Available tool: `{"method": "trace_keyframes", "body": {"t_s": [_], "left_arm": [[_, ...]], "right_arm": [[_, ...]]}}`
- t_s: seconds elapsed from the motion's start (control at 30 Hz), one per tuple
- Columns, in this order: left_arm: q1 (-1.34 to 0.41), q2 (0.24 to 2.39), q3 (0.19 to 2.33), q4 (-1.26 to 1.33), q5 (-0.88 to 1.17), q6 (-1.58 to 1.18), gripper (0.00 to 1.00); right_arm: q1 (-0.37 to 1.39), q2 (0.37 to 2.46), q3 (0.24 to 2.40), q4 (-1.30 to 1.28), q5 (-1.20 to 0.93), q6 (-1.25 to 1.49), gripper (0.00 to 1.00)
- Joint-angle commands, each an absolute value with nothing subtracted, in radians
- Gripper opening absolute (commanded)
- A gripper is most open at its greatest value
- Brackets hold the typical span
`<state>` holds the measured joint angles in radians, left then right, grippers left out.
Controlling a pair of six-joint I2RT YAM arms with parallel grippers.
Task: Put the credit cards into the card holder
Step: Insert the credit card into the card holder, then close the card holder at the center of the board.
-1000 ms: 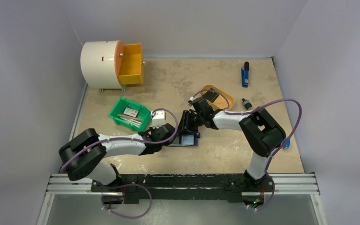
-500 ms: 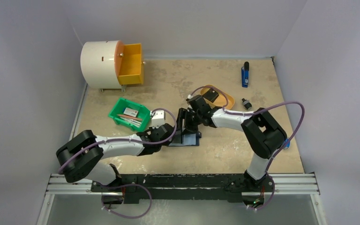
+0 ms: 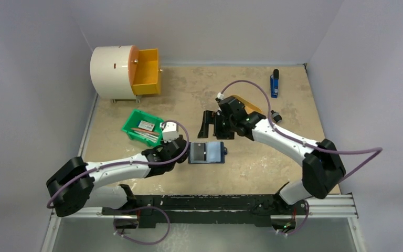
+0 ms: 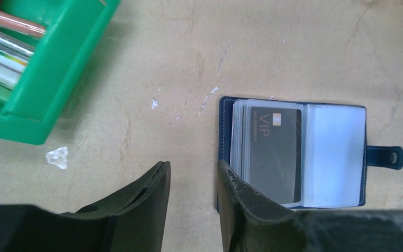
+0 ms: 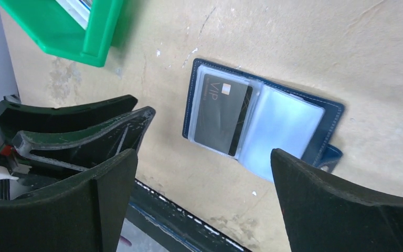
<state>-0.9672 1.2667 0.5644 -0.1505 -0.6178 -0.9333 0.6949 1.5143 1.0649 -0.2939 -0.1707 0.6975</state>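
Observation:
The navy card holder lies open flat on the table, its snap tab pointing right. A dark grey VIP credit card sits in its left clear sleeve; the right sleeve looks blank. My left gripper is open just left of the card holder, bare table between its fingers, its right finger over the holder's left edge. My right gripper hangs wide open above and behind the card holder, holding nothing.
A green bin with pens and cards stands left of the holder. A mustard tray shows behind the right arm. A white drum with an orange drawer stands at the back left. A blue object lies at the back right.
Both grippers have opened and drawn off the card holder: the left a little way up, the right up and away to the far side. The holder now lies uncovered and flat.

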Motion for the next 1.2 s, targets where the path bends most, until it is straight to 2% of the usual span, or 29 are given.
{"method": "trace_keyframes", "body": {"t_s": [0.0,0.17,0.27,0.43,0.57,0.83,1.0,1.17], "left_arm": [[-0.966,1.160,0.571,-0.225,-0.702,-0.948,0.39],[-0.967,1.079,0.585,-0.290,-0.753,-0.946,0.40],[-0.968,1.015,0.540,-0.235,-0.753,-0.925,0.41],[-0.968,0.898,0.447,-0.144,-0.765,-0.952,0.56],[-0.967,0.904,0.477,-0.189,-0.732,-0.949,0.61],[-0.966,1.045,0.546,-0.158,-0.583,-0.900,0.60],[-0.967,1.082,0.553,-0.116,-0.555,-0.896,0.59],[-0.966,1.091,0.545,-0.094,-0.541,-0.882,0.58]], "right_arm": [[0.696,1.396,1.133,-0.435,-0.033,0.648,0.99],[0.692,1.143,0.914,-0.308,0.160,0.636,0.98],[0.677,1.029,0.801,-0.269,0.197,0.624,0.98],[0.675,0.969,0.702,-0.307,0.231,0.634,0.98],[0.674,0.920,0.626,-0.252,0.204,0.656,0.97],[0.629,0.967,0.595,-0.195,0.113,0.676,0.92],[0.602,1.016,0.591,-0.153,0.037,0.652,0.84],[0.603,1.120,0.645,-0.125,0.008,0.586,0.80]]}}
